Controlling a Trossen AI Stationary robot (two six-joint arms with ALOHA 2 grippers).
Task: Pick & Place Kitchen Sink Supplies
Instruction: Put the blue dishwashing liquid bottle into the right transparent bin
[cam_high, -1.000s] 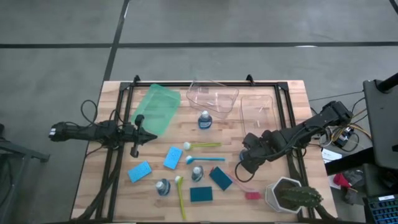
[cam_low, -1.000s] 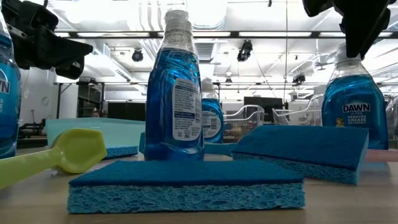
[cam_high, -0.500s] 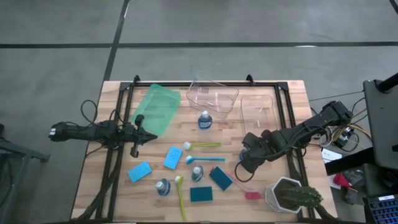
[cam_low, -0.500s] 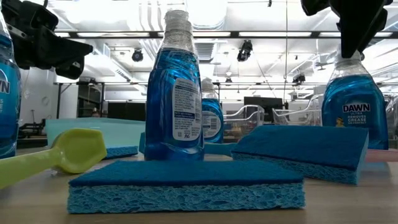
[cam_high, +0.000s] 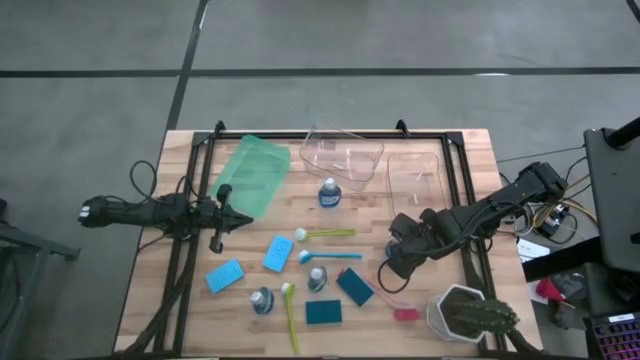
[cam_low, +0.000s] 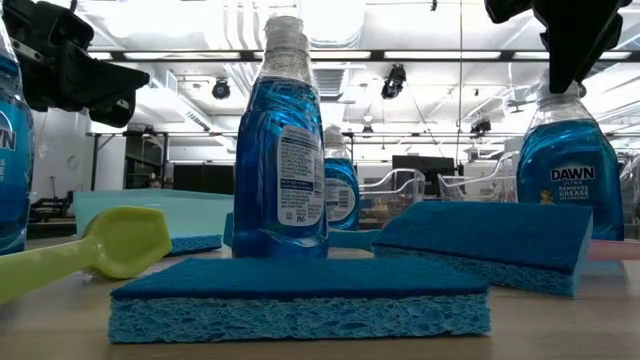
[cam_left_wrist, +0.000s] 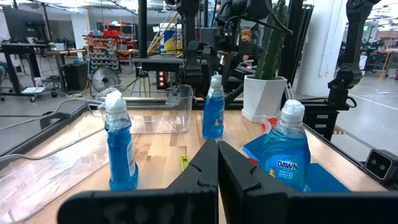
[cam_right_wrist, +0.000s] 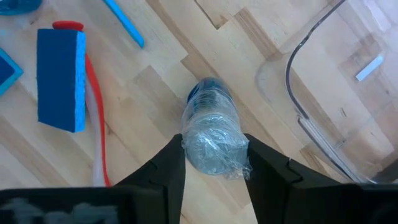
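Left gripper (cam_high: 232, 220) rests near the green bin (cam_high: 251, 176), fingers pressed together. Mid-table lie sponges (cam_high: 278, 253), brushes (cam_high: 325, 235) and blue-liquid bottles (cam_high: 329, 193). Right gripper (cam_right_wrist: 213, 163) sits over a bottle (cam_right_wrist: 212, 138) beside the clear bin (cam_right_wrist: 336, 93), fingers flanking its cap; contact appears likely but uncertain.
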